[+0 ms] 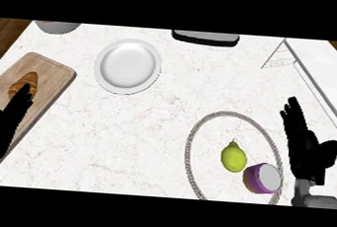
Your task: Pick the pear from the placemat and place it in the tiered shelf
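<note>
– So, how far along was the job at that moment?

– Hardly begun, by my reading. At the near right of the counter (126, 132), the right hand (305, 150) stood open, fingers straight and pointing away, holding nothing. It was just beside the right rim of the round placemat (190, 146), apart from the fruit.

– And the pear?

– The pear (234, 157) lay on the placemat, near its middle, untouched. Close to its right sat a purple thing with a pale top (263, 178), possibly a jar or tub; I couldn't say whether the two touched.

– The other hand?

– The left hand (3, 121) was at the near left corner, over the near end of a wooden cutting board (46, 75), open too and empty. A croissant (26, 83) sat on that board just past its fingertips.

– Farther back?

– A white plate (128, 65) in the middle, and the wire tiered shelf (300, 65) at the far right corner, with nothing visible in it. Along the far edge were a bowl (57, 26) and a dark tray (205, 37), both cut off.

– So what was left?

– Everything, I'd judge: reaching left to the pear, closing on it, lifting it, carrying it back to the shelf, letting go.
</note>
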